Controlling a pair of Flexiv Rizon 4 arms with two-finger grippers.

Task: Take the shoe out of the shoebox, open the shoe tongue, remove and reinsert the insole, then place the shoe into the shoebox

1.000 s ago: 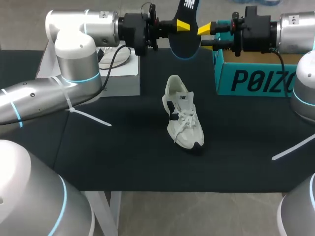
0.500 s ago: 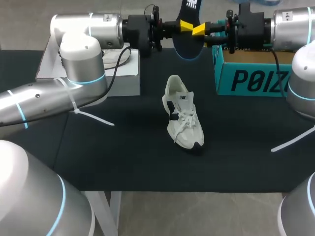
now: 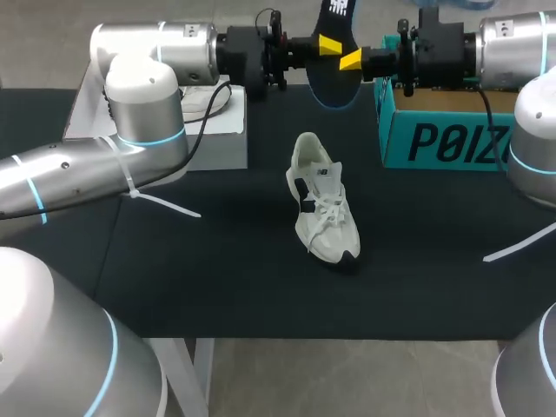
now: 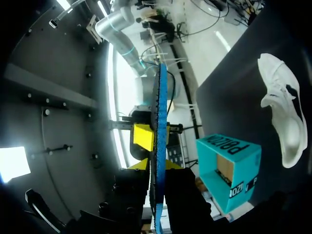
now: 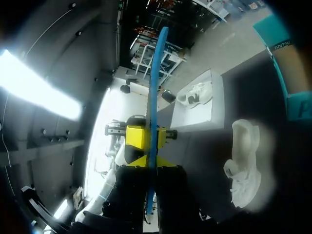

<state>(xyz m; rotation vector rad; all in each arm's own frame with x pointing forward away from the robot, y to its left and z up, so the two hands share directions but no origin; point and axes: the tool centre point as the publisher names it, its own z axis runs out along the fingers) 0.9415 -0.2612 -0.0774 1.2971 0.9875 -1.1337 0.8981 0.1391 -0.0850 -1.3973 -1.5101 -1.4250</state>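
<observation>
First, the black table (image 3: 217, 278) spreads under both arms. The left arm (image 3: 104, 165) comes in from the left and the right arm (image 3: 530, 104) from the right, and they meet head-on above the table's far side.

The teal shoebox (image 3: 434, 139) stands open at the far right, its brown inside showing. At the far left sits a white box (image 3: 217, 139) with a second white shoe (image 3: 204, 100) on it.

The shoe (image 3: 321, 208) is out of the shoebox, in the middle of the table, laces up. Its long axis runs from far to near, slanting a little to the right. The heel and opening are at the far end; the dark toe points at the near edge.

The insole (image 3: 330, 82) hangs in the air beyond the heel, between the white box and the shoebox. It is upright, long axis vertical, its dark broad face turned to the head camera, its rounded blue-rimmed end down.

The left gripper (image 3: 326, 45) is clenched on the insole from its left edge, only narrowly parted. In the left wrist view the insole (image 4: 160, 97) shows edge-on, running down between the left gripper (image 4: 157, 168).

The right gripper (image 3: 351, 59) grasps the same insole from the opposite edge, just below the left one. Its own view shows the thin blue edge (image 5: 157, 73) pinched between its yellow tips (image 5: 134, 161).
</observation>
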